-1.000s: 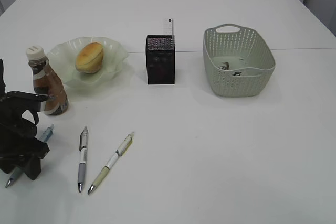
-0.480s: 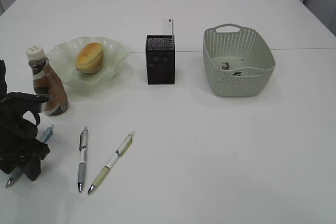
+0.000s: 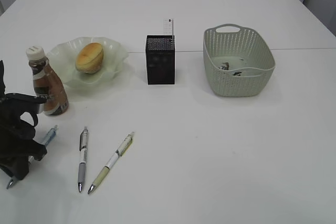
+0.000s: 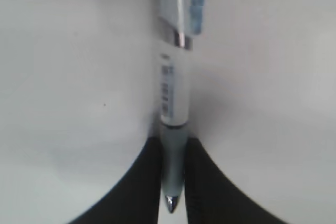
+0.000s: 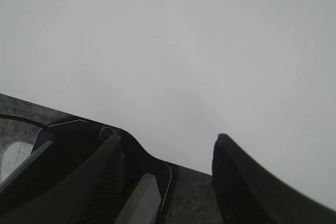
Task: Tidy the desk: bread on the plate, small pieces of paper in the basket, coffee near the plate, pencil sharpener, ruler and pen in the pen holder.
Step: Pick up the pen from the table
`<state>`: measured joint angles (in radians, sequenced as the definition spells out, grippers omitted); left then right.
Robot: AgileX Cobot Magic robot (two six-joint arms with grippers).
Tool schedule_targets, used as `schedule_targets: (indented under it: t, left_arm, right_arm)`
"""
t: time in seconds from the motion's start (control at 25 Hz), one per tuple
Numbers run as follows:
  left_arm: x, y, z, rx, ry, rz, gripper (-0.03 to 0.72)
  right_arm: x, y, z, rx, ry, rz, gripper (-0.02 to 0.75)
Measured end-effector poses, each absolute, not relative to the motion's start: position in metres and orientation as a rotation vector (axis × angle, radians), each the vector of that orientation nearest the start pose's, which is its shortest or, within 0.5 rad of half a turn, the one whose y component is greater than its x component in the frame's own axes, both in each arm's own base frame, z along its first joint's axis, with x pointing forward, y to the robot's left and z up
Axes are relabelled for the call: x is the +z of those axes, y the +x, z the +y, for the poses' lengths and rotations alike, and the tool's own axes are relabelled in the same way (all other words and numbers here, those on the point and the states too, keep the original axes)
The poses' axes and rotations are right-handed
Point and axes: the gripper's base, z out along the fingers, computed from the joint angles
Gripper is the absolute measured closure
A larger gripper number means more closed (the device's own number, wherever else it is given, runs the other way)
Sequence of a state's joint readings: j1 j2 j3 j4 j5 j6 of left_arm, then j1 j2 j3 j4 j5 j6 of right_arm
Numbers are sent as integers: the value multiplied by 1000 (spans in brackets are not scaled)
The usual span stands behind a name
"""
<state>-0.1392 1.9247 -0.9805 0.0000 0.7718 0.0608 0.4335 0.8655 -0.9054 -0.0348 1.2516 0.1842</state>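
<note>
At the desk's (image 3: 220,150) front left, my left gripper (image 3: 20,162) is shut on a pen (image 3: 48,136) with a blue clip. In the left wrist view its black jaws (image 4: 172,150) pinch the pen's (image 4: 173,87) grey grip, the tip poking out below. Two more pens (image 3: 82,157) (image 3: 111,162) lie to the right. The bread (image 3: 89,57) rests on the plate (image 3: 119,52), and the coffee (image 3: 48,82) stands beside it. The ruler (image 3: 168,26) sticks up from the pen holder (image 3: 160,64). Small pieces of paper (image 3: 231,68) lie in the basket (image 3: 239,85). The pencil sharpener is out of view. My right gripper (image 5: 168,148) is open and holds nothing.
The right wrist view shows bare white tabletop (image 5: 173,51) and the table's near edge with dark floor below. The right arm is outside the exterior view. The coffee bottle stands close behind my left gripper.
My left gripper's jaws have closed on the blue-clipped pen, and the gripper has barely moved. Everything else is unmoved.
</note>
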Motion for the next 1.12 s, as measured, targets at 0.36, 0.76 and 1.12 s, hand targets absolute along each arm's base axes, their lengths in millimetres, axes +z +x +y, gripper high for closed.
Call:
schedule_targets:
  t: [0.36, 0.76, 1.12]
  left_arm:
    - [109, 306, -43, 4, 320, 3190, 629]
    - [108, 303, -43, -5, 312, 3225, 631]
    - [118, 299, -45, -42, 278, 3248, 632]
  right_arm:
    - [335, 121, 52, 141, -340, 2681, 309]
    - [335, 121, 52, 141, -340, 2681, 309]
    - [335, 121, 52, 141, -340, 2681, 309]
